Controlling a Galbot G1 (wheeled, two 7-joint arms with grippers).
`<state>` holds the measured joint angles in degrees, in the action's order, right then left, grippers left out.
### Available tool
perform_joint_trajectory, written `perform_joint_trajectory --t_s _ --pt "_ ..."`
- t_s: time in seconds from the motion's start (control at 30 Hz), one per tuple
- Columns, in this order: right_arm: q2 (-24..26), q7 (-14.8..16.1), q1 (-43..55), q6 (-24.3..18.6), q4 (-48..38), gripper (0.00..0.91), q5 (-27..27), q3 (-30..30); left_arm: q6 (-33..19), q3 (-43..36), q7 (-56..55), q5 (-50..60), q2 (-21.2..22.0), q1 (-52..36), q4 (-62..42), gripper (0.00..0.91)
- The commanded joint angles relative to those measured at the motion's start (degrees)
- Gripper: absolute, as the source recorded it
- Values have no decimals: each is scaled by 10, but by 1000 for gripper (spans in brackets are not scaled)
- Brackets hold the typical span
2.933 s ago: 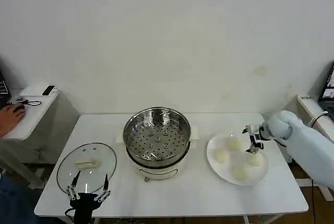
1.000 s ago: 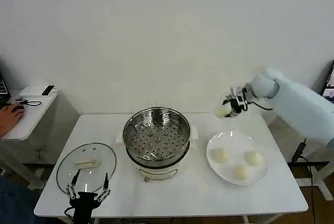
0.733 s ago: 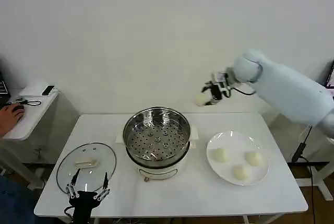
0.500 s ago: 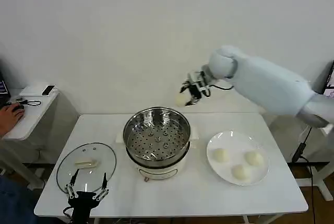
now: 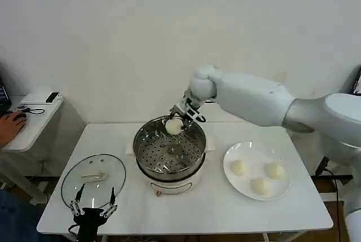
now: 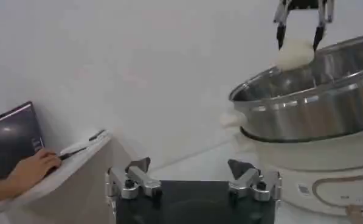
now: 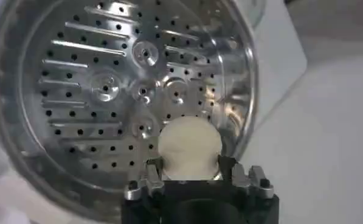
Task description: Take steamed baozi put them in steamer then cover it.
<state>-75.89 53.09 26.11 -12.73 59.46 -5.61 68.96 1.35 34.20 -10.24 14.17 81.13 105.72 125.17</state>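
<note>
My right gripper (image 5: 176, 122) is shut on a cream-white baozi (image 5: 173, 126) and hangs over the back rim of the shiny steamer (image 5: 169, 147). From the right wrist, that baozi (image 7: 190, 147) sits between the fingers above the perforated tray (image 7: 117, 91). The left wrist view catches the same bun (image 6: 296, 53) over the steamer rim (image 6: 315, 91). Three more baozi (image 5: 238, 167) (image 5: 274, 170) (image 5: 259, 186) lie on the white plate (image 5: 248, 152) at the right. The left gripper (image 5: 94, 199) stands open at the table's front left, by the glass lid (image 5: 93, 179).
A side table (image 5: 31, 123) at the far left carries small items, and a person's hand (image 5: 10, 126) rests on it. The white tabletop (image 5: 208, 208) has free room in front of the steamer and plate.
The right gripper took one baozi off the plate, lifted it, and carried it leftward to above the steamer. The plate now holds three. The left gripper stayed put.
</note>
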Motion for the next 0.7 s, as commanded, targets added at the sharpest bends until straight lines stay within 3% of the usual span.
perform_joint_trajectory --t_s 0.03,0.53,0.57,0.6,0.63,0.7 --pt "-40 -23 -21 -76 -54 625 -86 14 0 1 0 0 -1 1 1 907" --pt "-70 -45 -37 -108 -91 635 -93 7 0 6 -1 -3 -2 -1 1 907" --pt "-70 -45 -37 -108 -93 675 -93 7 0 6 -1 -3 -2 -1 1 907" --pt "-70 -45 -37 -109 -93 846 -94 7 0 6 -1 -4 -2 -1 2 907" --pt "-70 -45 -37 -110 -93 907 -96 7 0 6 -1 -3 -2 0 2 907" --pt "-70 -49 -37 -114 -96 907 -99 7 0 6 -1 -3 -2 0 3 907"
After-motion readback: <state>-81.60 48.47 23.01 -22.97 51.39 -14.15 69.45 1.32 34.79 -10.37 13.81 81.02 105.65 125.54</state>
